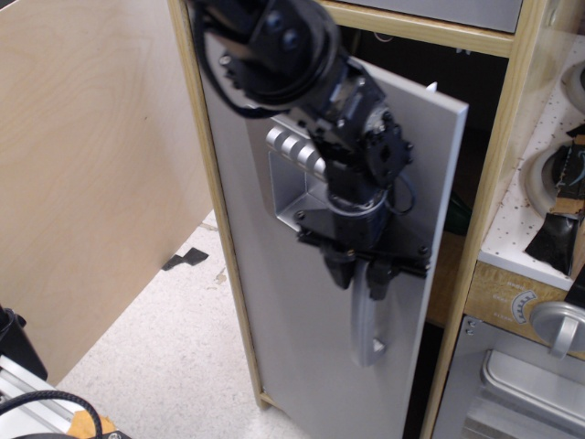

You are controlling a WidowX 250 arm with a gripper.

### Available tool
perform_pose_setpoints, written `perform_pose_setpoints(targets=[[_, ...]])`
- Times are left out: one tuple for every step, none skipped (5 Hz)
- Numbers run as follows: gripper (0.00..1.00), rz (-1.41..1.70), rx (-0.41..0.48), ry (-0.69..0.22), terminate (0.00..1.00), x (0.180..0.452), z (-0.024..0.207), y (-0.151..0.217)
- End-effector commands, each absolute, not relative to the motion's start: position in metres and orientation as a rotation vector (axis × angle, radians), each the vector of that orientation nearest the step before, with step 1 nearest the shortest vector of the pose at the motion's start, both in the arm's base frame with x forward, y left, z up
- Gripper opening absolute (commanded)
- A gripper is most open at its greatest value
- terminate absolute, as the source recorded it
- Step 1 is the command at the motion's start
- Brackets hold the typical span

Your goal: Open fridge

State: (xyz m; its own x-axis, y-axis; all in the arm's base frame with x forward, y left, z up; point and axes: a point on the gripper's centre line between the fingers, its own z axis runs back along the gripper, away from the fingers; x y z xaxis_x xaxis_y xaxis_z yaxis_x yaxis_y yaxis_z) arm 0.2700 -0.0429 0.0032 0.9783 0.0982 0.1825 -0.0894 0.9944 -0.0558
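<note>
The fridge (274,366) is a tall cabinet with a light wood frame and a flat grey door. The door stands partly open, swung out on its left hinge, with a dark gap showing along its right edge. A silver dispenser panel (294,174) with round buttons sits on the door. My black gripper (361,272) hangs in front of the door, its fingers closed around the top of the silver vertical handle (367,325).
A wood frame post (484,210) stands right of the gap. A silver oven door with a round knob (556,326) is at the lower right. A white speckled stove top holds a dark taped object. A plywood panel (82,165) stands at left, over speckled floor.
</note>
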Motion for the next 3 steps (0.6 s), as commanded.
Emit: perform_pose_setpoints(targets=[[1.00, 0.139, -0.066, -0.169, 0.00, 0.235, 0.023, -0.060], [1.00, 0.104, -0.054, -0.112, 0.00, 0.222, 0.022, -0.075], [1.00, 0.075, -0.070, -0.064, 0.00, 0.215, 0.017, -0.093]])
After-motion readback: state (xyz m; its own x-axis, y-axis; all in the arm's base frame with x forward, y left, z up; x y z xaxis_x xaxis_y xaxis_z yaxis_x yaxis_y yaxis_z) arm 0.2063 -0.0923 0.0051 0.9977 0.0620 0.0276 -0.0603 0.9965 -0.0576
